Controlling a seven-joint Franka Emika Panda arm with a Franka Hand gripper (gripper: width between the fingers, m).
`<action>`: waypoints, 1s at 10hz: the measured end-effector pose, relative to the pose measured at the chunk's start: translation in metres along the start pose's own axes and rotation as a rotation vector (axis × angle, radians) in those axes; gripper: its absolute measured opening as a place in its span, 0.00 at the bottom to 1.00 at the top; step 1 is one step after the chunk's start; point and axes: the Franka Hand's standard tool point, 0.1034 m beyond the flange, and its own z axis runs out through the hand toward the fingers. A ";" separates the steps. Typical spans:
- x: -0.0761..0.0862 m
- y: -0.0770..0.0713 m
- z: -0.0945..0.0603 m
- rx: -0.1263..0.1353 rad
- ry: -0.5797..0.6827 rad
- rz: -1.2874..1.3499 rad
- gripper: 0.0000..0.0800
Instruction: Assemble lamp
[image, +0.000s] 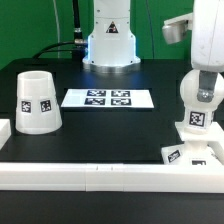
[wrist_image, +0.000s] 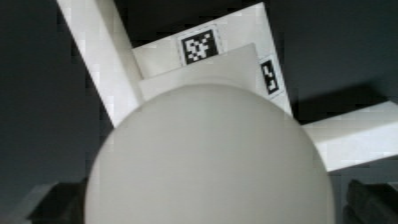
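Bulb (image: 197, 95) stood on base (image: 188, 150) at frame right; gripper (image: 203, 67) hung open over it. Closing off-centre, you could have knocked it loose.

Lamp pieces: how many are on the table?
3. The shade stands at the exterior view's left; the bulb stands on the flat base at the exterior view's right. None seems hidden.
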 end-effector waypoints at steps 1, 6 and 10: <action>-0.001 0.001 0.000 -0.003 -0.005 -0.077 0.87; -0.005 0.001 0.004 -0.002 -0.017 -0.282 0.87; -0.006 0.001 0.004 -0.002 -0.017 -0.249 0.72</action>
